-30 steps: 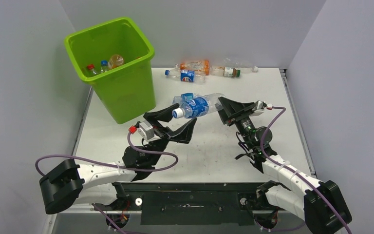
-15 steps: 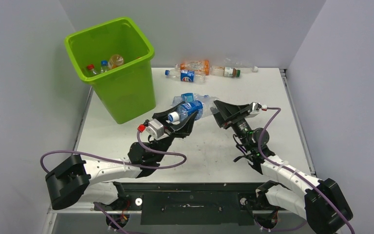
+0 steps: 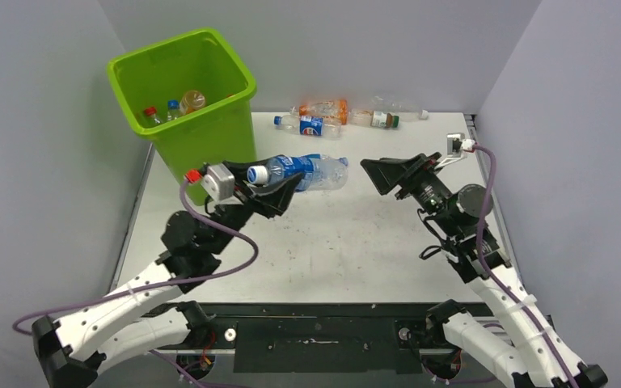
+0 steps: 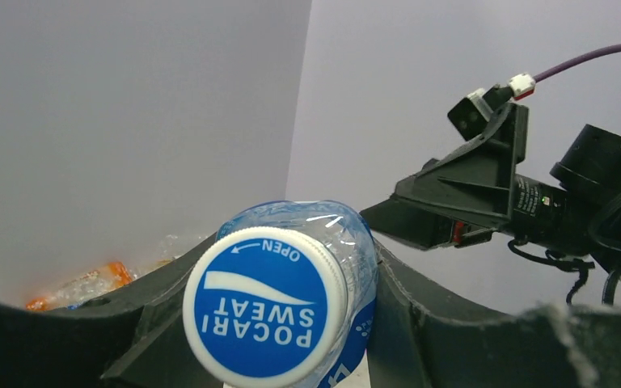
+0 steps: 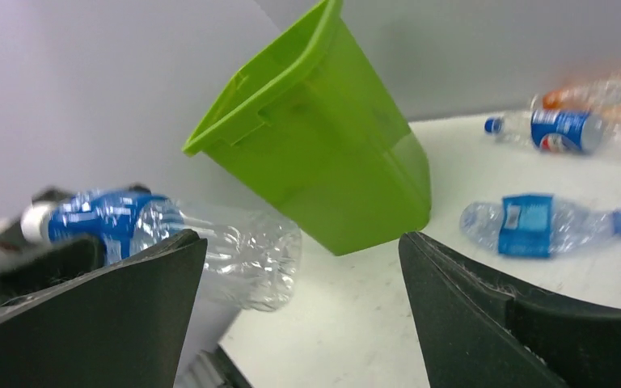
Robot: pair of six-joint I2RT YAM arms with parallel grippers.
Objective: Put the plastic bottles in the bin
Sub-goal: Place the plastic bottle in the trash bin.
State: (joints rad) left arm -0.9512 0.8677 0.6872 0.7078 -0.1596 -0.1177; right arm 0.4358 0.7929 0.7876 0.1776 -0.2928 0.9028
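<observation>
One plastic bottle (image 3: 317, 171), with a blue label and a blue-and-white cap (image 4: 266, 316) reading Pocari Sweat, is pinched in my left pincer (image 3: 285, 174). I hold it roughly level above the table (image 3: 348, 242), cap toward my wrist and clear base pointing right. It hangs just beside the right wall of the bin (image 3: 214, 153), outside it and not over the opening. Three bottles (image 3: 174, 107) show inside the bin, and perhaps more sit lower down where I cannot see.

My right pincer (image 3: 378, 178) is spread wide with nothing in it, facing the held bottle from the right and apart from it. Past its right finger I see a second blue-labelled bottle (image 5: 534, 225) lying on the table near the bin's foot. Along the far edge lie a Pepsi bottle (image 3: 311, 125), an orange-labelled bottle (image 3: 323, 108) just behind it, and a clear bottle (image 3: 382, 119) to their right.
</observation>
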